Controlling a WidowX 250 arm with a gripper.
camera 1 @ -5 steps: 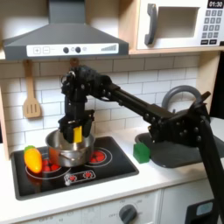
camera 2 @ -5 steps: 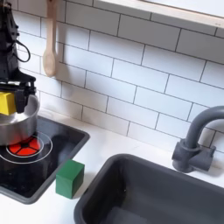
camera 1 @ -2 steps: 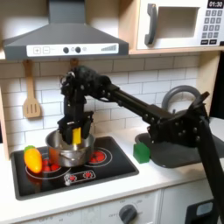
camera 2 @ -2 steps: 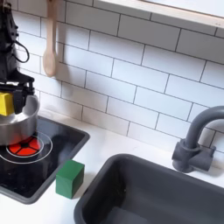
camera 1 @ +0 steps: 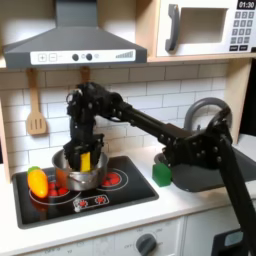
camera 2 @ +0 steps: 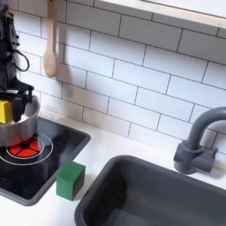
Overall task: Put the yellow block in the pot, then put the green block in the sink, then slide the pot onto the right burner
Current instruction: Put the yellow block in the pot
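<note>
Pincer [camera 1: 84,160] clamped on yellow block [camera 2: 6,111], held down inside pot [camera 1: 78,172]. Green block [camera 2: 71,179] at pot's 4 o'clock, untouched on counter.

hand [camera 1: 84,160] gripping yellow block [camera 1: 85,160], inside pot [camera 1: 78,177]
</note>
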